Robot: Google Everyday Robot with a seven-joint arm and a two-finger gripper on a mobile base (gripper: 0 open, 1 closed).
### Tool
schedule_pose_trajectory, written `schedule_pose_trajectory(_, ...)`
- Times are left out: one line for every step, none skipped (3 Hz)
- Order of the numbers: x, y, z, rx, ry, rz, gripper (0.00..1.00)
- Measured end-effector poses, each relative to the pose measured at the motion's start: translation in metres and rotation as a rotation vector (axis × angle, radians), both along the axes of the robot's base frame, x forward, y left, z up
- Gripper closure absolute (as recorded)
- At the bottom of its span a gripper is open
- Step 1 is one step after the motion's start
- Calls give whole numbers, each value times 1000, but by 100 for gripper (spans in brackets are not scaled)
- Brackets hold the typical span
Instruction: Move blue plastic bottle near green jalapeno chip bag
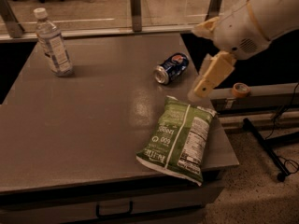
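Observation:
The blue plastic bottle is clear with a white cap and a pale label. It stands upright at the far left corner of the grey table. The green jalapeno chip bag lies flat at the table's near right corner, nutrition panel up. My gripper hangs from the cream arm that comes in from the upper right. It is above the table's right edge, just beyond the bag's top and far to the right of the bottle. It holds nothing that I can see.
A dark blue soda can lies on its side between the gripper and the table's middle. An orange tape roll sits on a ledge to the right. A black stand leg lies on the floor. Posts and glass line the far edge.

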State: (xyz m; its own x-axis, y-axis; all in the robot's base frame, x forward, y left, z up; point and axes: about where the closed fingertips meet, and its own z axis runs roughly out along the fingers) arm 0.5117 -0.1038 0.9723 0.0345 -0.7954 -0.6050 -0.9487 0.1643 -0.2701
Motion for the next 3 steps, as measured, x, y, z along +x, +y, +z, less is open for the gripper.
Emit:
schedule_pose_trajectory(24, 56, 5, 179, 9, 68, 0)
schedule_pose_trajectory(31, 108, 16, 308, 34, 172, 0)
schedule_pose_trajectory(31, 108, 16, 308, 34, 172, 0)
